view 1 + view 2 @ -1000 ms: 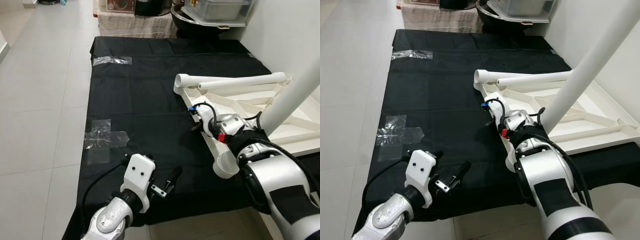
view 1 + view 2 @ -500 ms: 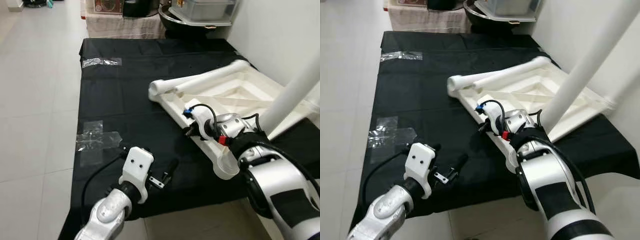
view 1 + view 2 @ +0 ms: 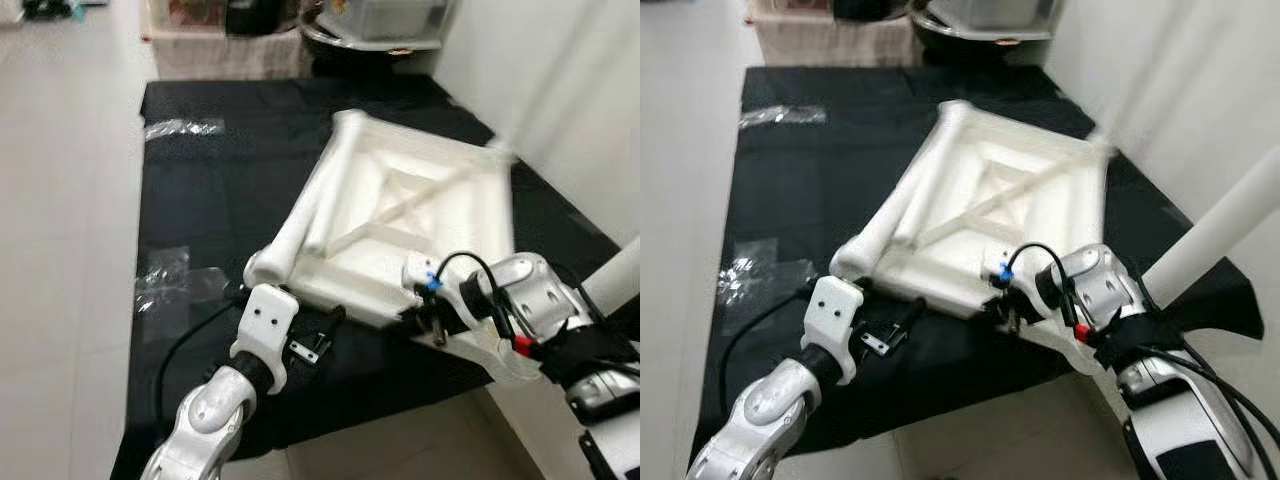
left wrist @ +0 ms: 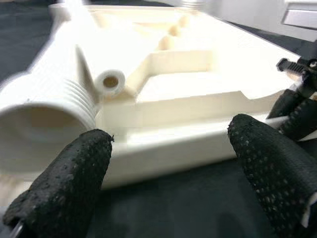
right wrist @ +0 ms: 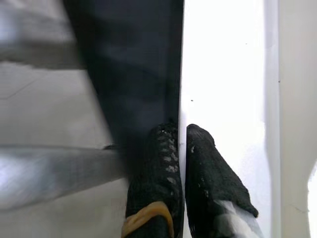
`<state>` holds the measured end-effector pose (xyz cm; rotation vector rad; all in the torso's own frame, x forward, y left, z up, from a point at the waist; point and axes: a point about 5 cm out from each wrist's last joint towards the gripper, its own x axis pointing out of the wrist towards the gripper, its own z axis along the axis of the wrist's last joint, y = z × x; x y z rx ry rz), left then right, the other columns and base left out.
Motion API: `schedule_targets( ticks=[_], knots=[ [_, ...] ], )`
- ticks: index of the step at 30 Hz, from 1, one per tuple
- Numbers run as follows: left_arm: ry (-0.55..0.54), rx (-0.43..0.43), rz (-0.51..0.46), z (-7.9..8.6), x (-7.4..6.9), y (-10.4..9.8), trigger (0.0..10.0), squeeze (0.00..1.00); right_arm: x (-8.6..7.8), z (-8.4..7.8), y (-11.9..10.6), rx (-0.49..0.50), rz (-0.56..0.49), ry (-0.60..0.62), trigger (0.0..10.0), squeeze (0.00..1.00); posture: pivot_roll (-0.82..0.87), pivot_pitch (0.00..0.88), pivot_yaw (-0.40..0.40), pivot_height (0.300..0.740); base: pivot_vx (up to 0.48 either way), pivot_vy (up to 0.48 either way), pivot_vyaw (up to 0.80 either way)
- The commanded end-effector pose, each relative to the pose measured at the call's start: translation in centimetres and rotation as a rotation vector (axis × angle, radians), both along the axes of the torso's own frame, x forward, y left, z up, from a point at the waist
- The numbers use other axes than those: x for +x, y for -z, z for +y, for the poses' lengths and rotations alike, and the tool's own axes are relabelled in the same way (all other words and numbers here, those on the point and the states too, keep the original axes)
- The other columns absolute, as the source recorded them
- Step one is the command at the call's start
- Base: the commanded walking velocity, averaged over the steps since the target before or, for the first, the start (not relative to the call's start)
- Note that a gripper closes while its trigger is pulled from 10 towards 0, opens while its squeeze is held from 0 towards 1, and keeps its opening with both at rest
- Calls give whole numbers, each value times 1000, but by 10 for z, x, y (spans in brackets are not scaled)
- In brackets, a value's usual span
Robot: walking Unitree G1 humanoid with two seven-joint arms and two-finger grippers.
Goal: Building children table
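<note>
The white plastic children's table top [image 3: 400, 215], ribbed underside up, lies on the black cloth [image 3: 200, 200] on a table. The right pincer [image 5: 181, 148] is clenched on its near rim at about five o'clock, seemingly turning it. The left pincer [image 4: 168, 148] is released, facing the threaded leg socket [image 4: 44, 116] at seven o'clock. Next probably comes fitting a leg. The far edge is blurred.
</note>
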<state>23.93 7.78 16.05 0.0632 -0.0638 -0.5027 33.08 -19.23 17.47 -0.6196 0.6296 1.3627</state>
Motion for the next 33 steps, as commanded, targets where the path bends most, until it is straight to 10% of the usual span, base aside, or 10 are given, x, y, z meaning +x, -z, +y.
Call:
schedule_targets(
  ticks=[1,13,14,21,23,25,26,30,31,33],
  knots=[
    [9,18,7,-2,0,4,10000,0,-9,9,-6,30,15,-181,0,0,-16,124,-110,740,0,0,0],
    [28,12,5,-6,1,4,10000,0,17,0,-9,-81,-261,-98,0,0,9,123,-111,740,0,0,0],
    [22,3,6,-5,0,4,10000,0,22,-2,-12,-109,-298,-73,10000,0,9,123,-111,740,0,0,0],
    [24,11,11,-5,0,6,10000,0,40,-10,-29,-123,-421,98,10000,0,10,122,-111,740,0,0,0],
    [29,11,9,-7,0,6,10000,0,44,-10,-36,-75,-457,141,10000,220,10,118,-109,740,0,0,0],
    [31,13,6,-7,-1,6,10000,0,45,-10,-37,-61,-468,151,10000,220,10,118,-109,740,0,0,0],
    [32,13,7,-7,-1,5,10000,0,47,-11,-38,-53,-490,178,10000,1000,13,117,-105,740,0,0,0],
    [31,10,5,-7,-1,5,10000,0,48,-15,-39,-47,-498,213,10000,1000,14,111,-105,740,0,0,0],
    [29,4,4,-8,-2,5,10000,0,49,-18,-39,-48,-489,236,10000,192,14,111,-105,740,0,0,0],
    [28,4,7,-8,-2,5,10000,0,49,-21,-41,-36,-452,257,10000,0,15,104,-102,740,0,0,0]
  ],
)
